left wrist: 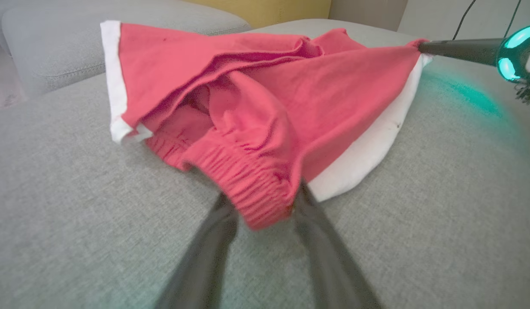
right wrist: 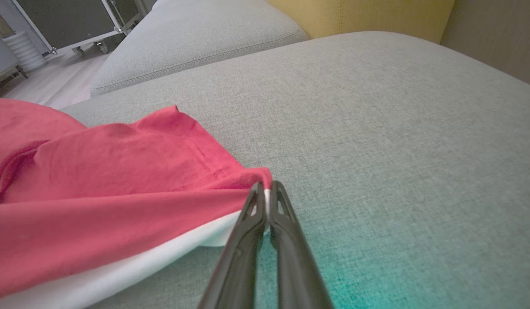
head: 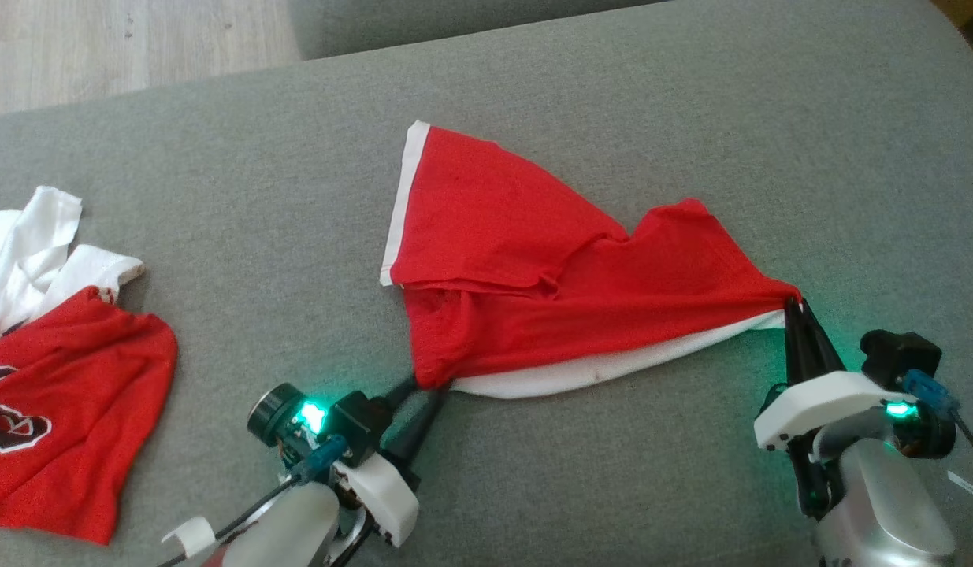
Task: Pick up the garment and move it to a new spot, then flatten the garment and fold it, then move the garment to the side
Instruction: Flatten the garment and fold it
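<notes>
Flatten step, by my read; right gripper [head: 792, 303] clenched on red white-trimmed fabric shorts [head: 533, 260] centre-right; left gripper [head: 432, 384] straddles elastic waistband [left wrist: 256, 193], grip unclear; next: secure hold, stretch taut.

second garment [head: 68, 394] cut off at left, left fingers [left wrist: 204, 262] blurred

We took it for a home living room. A grey fabric sofa [head: 691, 118] lay before us in the head view, with a pale wood floor [head: 124, 47] at eleven o'clock. From the right wrist we saw a second grey cushion [right wrist: 196, 38] at twelve, a yellow cushion [right wrist: 376, 15] at one and a wheeled case [right wrist: 76, 21] at eleven. A red garment [head: 533, 276] and a shirt [head: 68, 409] lay on the sofa like laundry.
</notes>
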### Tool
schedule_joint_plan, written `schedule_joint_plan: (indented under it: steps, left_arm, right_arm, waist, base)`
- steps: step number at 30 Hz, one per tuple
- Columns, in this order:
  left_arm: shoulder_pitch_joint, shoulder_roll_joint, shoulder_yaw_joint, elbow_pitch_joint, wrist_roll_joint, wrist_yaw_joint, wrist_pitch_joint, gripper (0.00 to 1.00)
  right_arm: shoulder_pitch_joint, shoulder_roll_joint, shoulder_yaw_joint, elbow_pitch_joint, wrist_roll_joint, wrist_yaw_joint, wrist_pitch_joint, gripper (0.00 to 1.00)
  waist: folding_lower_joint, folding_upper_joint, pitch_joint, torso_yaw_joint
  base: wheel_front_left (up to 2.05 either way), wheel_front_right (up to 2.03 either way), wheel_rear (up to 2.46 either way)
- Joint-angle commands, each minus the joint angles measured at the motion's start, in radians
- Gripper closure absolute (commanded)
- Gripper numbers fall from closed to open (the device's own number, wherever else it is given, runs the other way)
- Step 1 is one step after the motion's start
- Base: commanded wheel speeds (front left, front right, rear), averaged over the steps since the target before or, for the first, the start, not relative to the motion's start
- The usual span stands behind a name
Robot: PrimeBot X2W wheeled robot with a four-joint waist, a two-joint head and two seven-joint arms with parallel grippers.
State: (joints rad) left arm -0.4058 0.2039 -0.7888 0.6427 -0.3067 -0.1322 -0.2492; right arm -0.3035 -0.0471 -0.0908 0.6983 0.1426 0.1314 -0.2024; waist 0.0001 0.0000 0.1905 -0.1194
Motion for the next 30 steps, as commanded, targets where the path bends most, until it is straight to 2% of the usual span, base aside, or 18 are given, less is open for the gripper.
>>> schedule_joint_plan:
  steps: [1,10,18,19,20,24,27,30]
  left_arm:
    - [-0.033,0.018,0.021,-0.033,-0.008,0.002,-0.012,1.0]
    - [0.01,0.06,0.044,-0.115,-0.01,0.002,-0.012,1.0]
    - [0.006,0.12,0.029,-0.154,-0.036,0.002,-0.009,1.0]
    - [-0.008,0.136,0.018,-0.165,-0.051,0.002,0.0,1.0]
    - [-0.057,0.185,-0.015,-0.193,-0.07,0.002,0.038,1.0]
    - [-0.216,0.312,-0.093,-0.259,-0.118,0.002,0.156,1.0]
    - [-0.353,0.385,-0.14,-0.307,-0.214,0.002,0.264,1.0]
    - [-0.5,0.461,-0.209,-0.338,-0.26,0.002,0.346,1.0]
  right_arm:
    - [-0.034,-0.003,0.019,-0.019,0.004,-0.001,-0.013,1.0]
    - [-0.042,-0.003,0.011,-0.005,-0.002,-0.001,-0.022,1.0]
    - [-0.069,-0.003,0.073,-0.052,0.033,-0.001,-0.027,1.0]
    - [-0.075,-0.003,0.087,-0.065,0.046,-0.001,-0.023,1.0]
    - [-0.091,-0.003,0.116,-0.096,0.067,-0.001,-0.011,1.0]
    - [-0.134,-0.003,0.179,-0.165,0.106,-0.001,0.033,1.0]
    - [-0.179,-0.003,0.222,-0.215,0.139,-0.001,0.069,1.0]
    - [-0.244,-0.003,0.264,-0.258,0.166,-0.001,0.098,1.0]
  waist:
    - [-0.0001,0.0,-0.003,0.002]
    - [-0.0001,0.0,-0.044,0.015]
    - [-0.0001,0.0,-0.094,0.011]
    - [-0.0001,0.0,-0.103,0.011]
    - [-0.0001,0.0,-0.121,0.01]
    - [-0.0001,0.0,-0.161,0.008]
    - [-0.0001,0.0,-0.186,0.0]
    - [-0.0001,0.0,-0.201,-0.012]
  base:
    - [0.0,0.0,0.0]
    - [0.0,0.0,0.0]
    - [0.0,0.0,0.0]
    - [0.0,0.0,0.0]
    - [0.0,0.0,0.0]
    - [0.0,0.0,0.0]
    - [0.0,0.0,0.0]
    - [0.0,0.0,0.0]
